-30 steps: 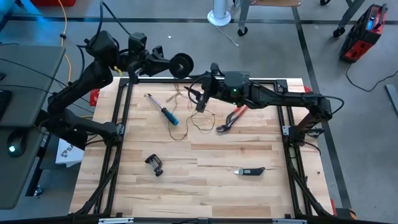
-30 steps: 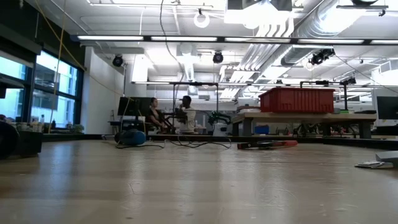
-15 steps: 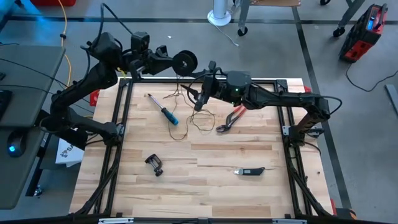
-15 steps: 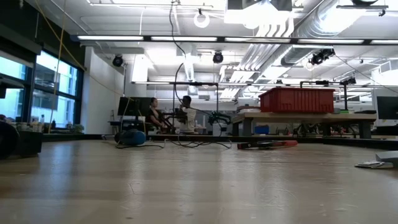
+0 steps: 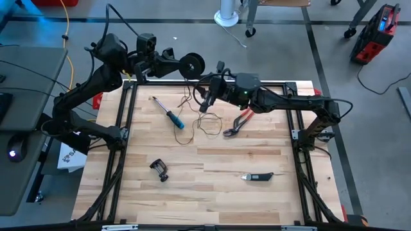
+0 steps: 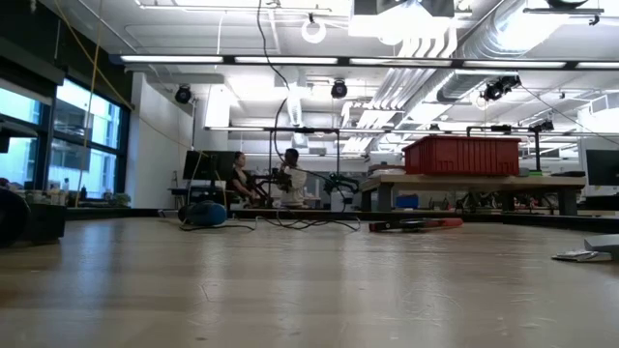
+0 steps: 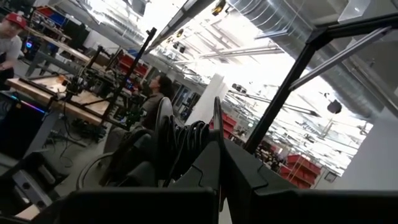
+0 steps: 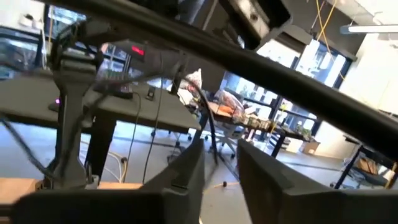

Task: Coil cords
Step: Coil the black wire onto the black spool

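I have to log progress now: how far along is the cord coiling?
Early. The left gripper holds the reel raised at the table's far edge. The right gripper is at the thin cord near the reel. Most cord lies in loose loops on the table, unwound.

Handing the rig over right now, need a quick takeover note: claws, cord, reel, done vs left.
Left claw: shut on the reel, held raised over the table's far edge.
Right claw: lifted over the far middle of the table, at the cord; a thin strand shows between its fingers in the right wrist view, but a firm pinch cannot be confirmed.
Cord: mostly loose loops on the table between the screwdriver and the red pliers, with a strand rising toward the reel.
Done: reel picked up.
Left: wind nearly all the cord onto it.
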